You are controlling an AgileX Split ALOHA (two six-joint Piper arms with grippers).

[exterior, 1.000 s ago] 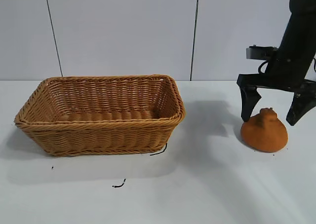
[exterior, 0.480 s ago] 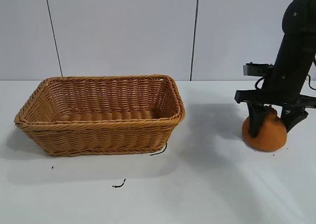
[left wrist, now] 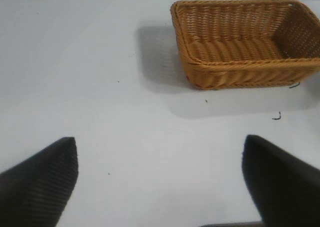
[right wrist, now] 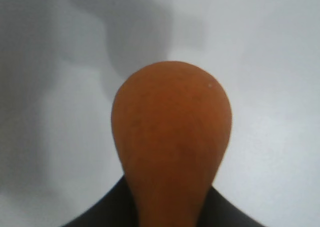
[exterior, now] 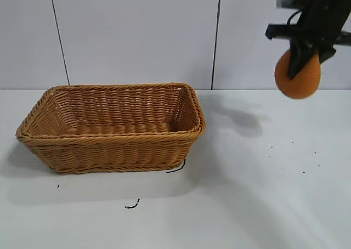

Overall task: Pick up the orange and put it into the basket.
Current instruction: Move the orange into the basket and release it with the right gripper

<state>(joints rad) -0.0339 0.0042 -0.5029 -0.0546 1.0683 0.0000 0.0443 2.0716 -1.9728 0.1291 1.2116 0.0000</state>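
Note:
My right gripper [exterior: 305, 56] is shut on the orange [exterior: 298, 78], a matte orange-brown pear-like lump, and holds it high above the table at the far right. In the right wrist view the orange [right wrist: 171, 137] hangs between the fingers with its rounded end away from the camera. The tan wicker basket [exterior: 112, 141] stands on the table at the left, well to the left of the orange; it holds nothing that I can see. It also shows in the left wrist view [left wrist: 245, 64]. My left gripper [left wrist: 160, 179] is open, far from the basket, out of the exterior view.
A white tabletop [exterior: 247, 199] with a pale panelled wall behind. Two short dark thread scraps [exterior: 131, 205] lie in front of the basket. Small crumbs [exterior: 290, 150] mark the spot at the right where the orange lay.
The right gripper came down round the orange, shut on it and lifted it from the table to high above it. The basket has not moved.

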